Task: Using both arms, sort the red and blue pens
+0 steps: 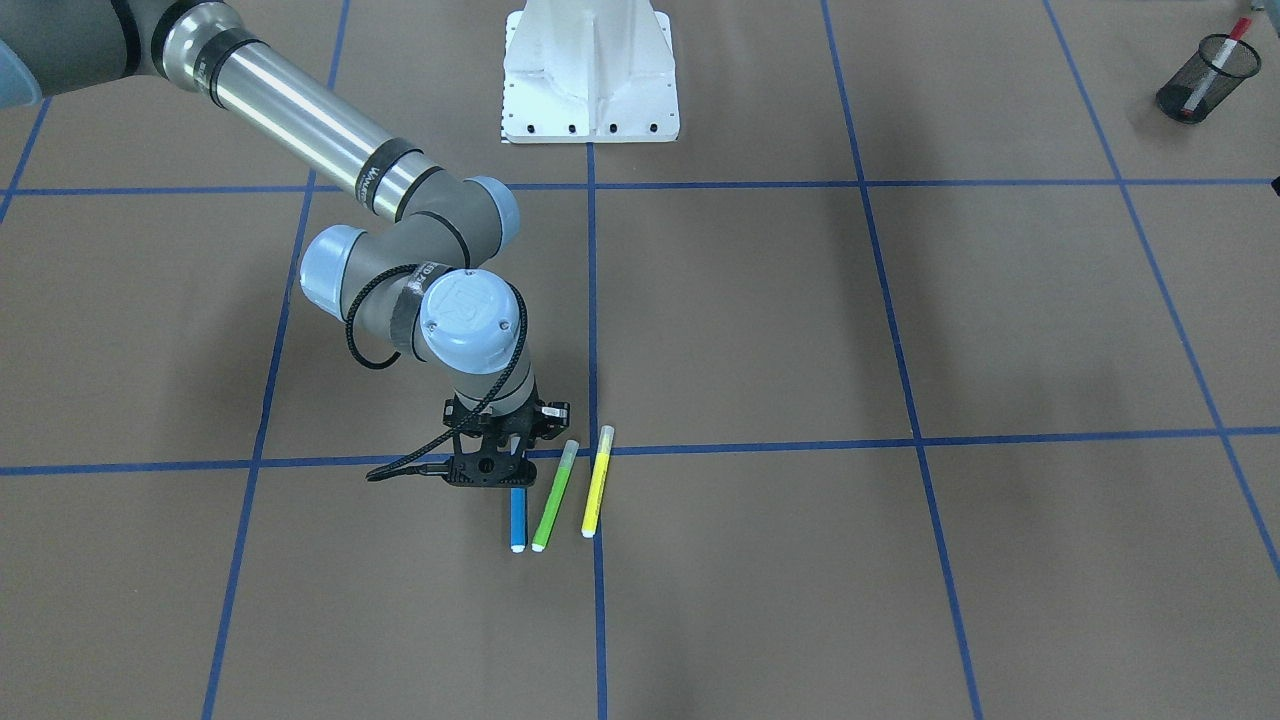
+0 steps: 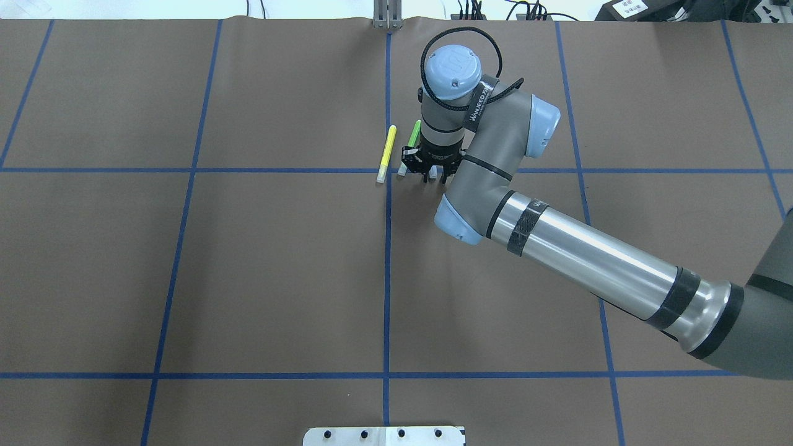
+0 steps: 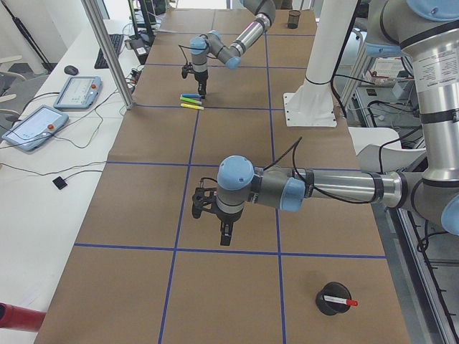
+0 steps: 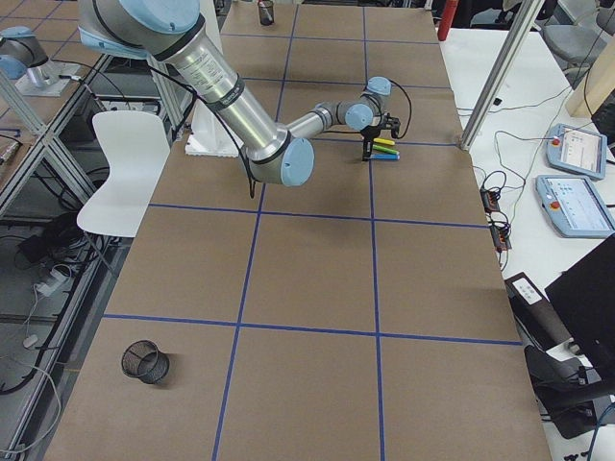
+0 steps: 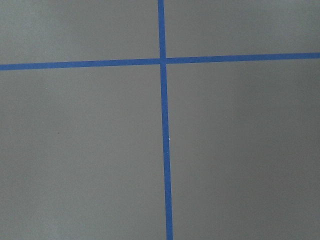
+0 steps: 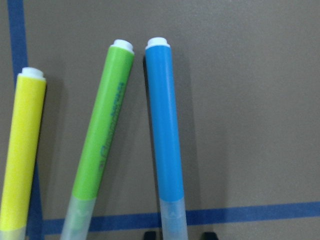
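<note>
The blue pen (image 6: 165, 135) lies flat on the brown table beside a green highlighter (image 6: 102, 145) and a yellow highlighter (image 6: 22, 155). My right gripper (image 6: 179, 234) is open, low over the blue pen (image 1: 518, 520), with one fingertip on each side of its translucent cap. From overhead the right gripper (image 2: 435, 178) hides most of that pen. The red pen (image 1: 1238, 30) stands in a black mesh cup (image 1: 1205, 78) at the table's left end. My left gripper (image 3: 226, 233) hangs above bare table, and I cannot tell whether it is open or shut.
The green highlighter (image 1: 555, 495) and yellow highlighter (image 1: 597, 482) lie close beside the blue pen, near a blue tape crossing. A second black mesh cup (image 4: 144, 362) lies at the table's right end. The white robot base (image 1: 590, 70) stands at the near edge.
</note>
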